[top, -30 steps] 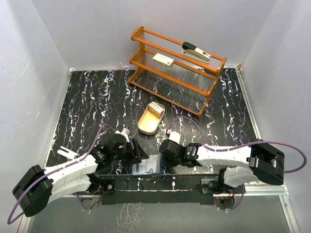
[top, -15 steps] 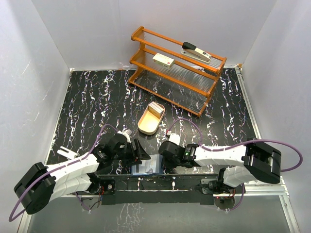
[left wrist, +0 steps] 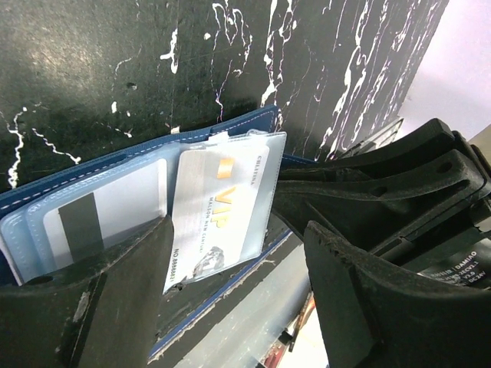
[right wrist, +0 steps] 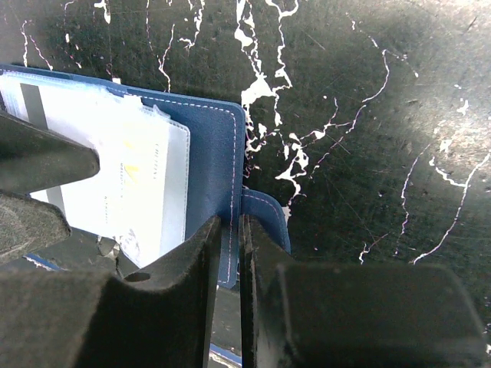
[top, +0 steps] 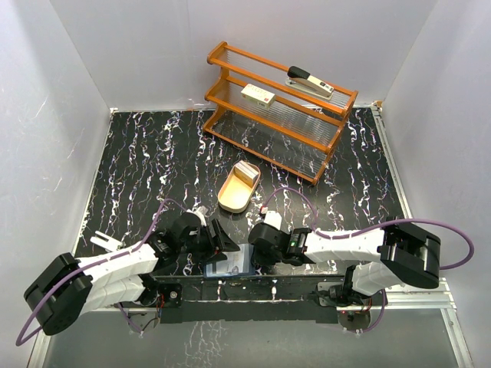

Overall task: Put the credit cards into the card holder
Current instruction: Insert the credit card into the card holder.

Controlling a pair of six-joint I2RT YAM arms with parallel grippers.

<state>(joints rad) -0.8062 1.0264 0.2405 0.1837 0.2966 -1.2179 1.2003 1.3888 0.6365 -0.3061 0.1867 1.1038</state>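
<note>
The dark blue card holder [top: 230, 265] lies open at the table's near edge, its pale pockets up. A whitish VIP credit card [left wrist: 222, 205] sits partly inside the right pocket [right wrist: 142, 180], its lower end sticking out. Another card with a black stripe [left wrist: 103, 215] fills the left pocket. My left gripper [left wrist: 238, 307] is open just over the holder, the VIP card's free end loose between the jaws. My right gripper [right wrist: 240, 238] is shut on the holder's stitched right edge [right wrist: 222, 146], next to the snap tab [right wrist: 268, 218]. More pale cards rest in the tan tray.
The tan oval tray [top: 230, 198] stands mid-table behind the grippers. An orange wire shelf [top: 276, 115] at the back holds a cream box with a red label [top: 258, 95] and a stapler [top: 309, 80]. White walls close off three sides.
My left gripper has opened wider and no longer holds the VIP card, which stays in the pocket. Both arms have crept slightly toward each other over the holder.
</note>
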